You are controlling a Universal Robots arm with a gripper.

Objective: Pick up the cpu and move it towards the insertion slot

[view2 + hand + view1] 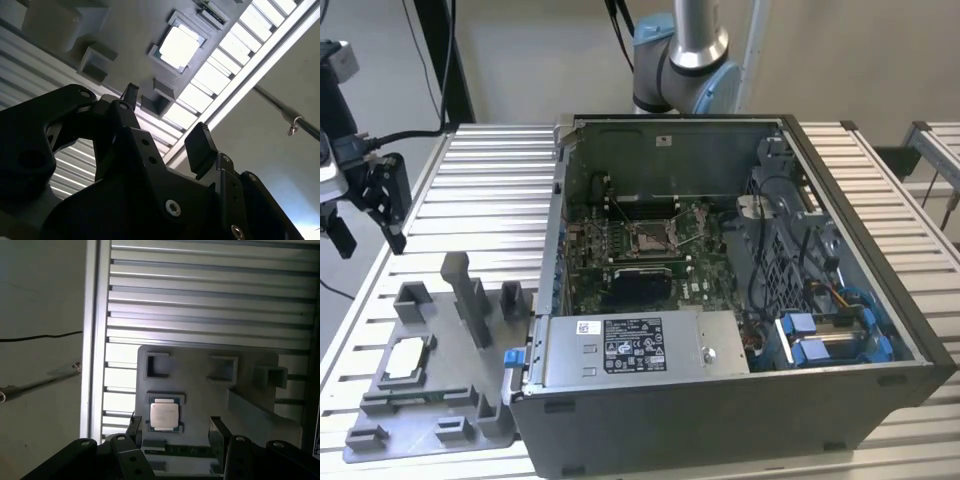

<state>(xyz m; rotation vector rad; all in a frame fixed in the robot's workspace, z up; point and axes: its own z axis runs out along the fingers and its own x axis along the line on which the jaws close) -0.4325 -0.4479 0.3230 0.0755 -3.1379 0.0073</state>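
Note:
The cpu [405, 358] is a small pale silvery square lying flat in a pocket of the grey plastic tray [432, 402] at the exterior view's left. My gripper [365, 238] hangs high above the table's left edge, well above the tray, open and holding nothing. In both wrist views the cpu [164, 415] [179, 45] lies beyond the black fingertips [217, 426], apart from them. The insertion slot [650, 238], a shiny framed socket with a brownish centre, sits on the motherboard inside the open computer case [720, 410].
A silver power-supply box [640, 345] fills the case's front. Cables and blue drive parts [830, 335] crowd its right side. Upright grey blocks [470, 295] stand on the tray. The slatted metal table [490, 180] ends close to the gripper.

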